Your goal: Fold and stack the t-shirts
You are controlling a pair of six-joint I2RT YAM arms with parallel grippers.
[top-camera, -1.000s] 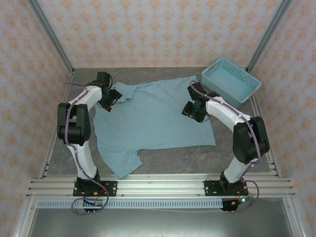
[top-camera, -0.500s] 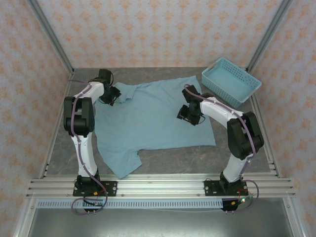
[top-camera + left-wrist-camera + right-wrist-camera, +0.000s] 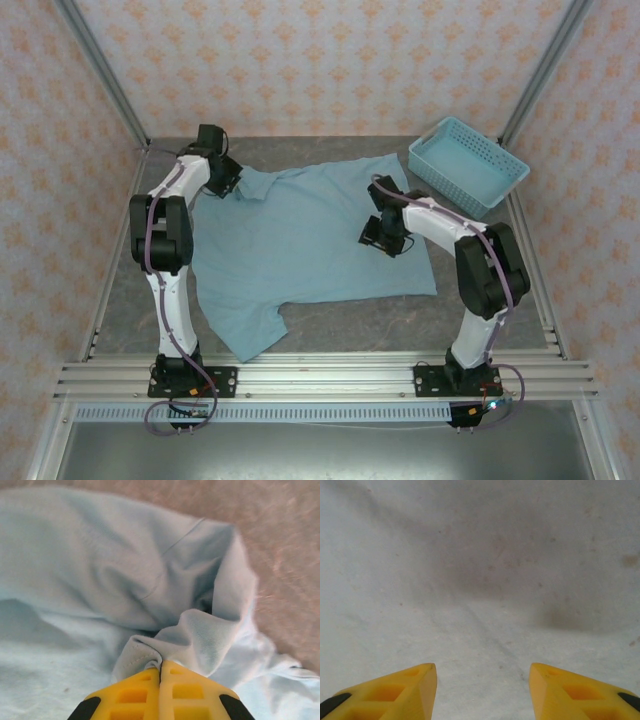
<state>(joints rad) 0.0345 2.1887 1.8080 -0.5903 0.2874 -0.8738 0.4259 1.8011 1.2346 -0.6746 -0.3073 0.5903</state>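
Pinching light blue t-shirt (image 3: 100, 580), left jaws closed, right jaws (image 3: 483, 680) apart.

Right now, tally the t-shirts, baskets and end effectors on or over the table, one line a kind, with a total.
T-shirts: 1, the light blue one, spread out with its edge bunched at the left end effector
Baskets: 1, light blue plastic
End effectors: 2, the left one shut on the t-shirt, the right end effector open
Total: 4
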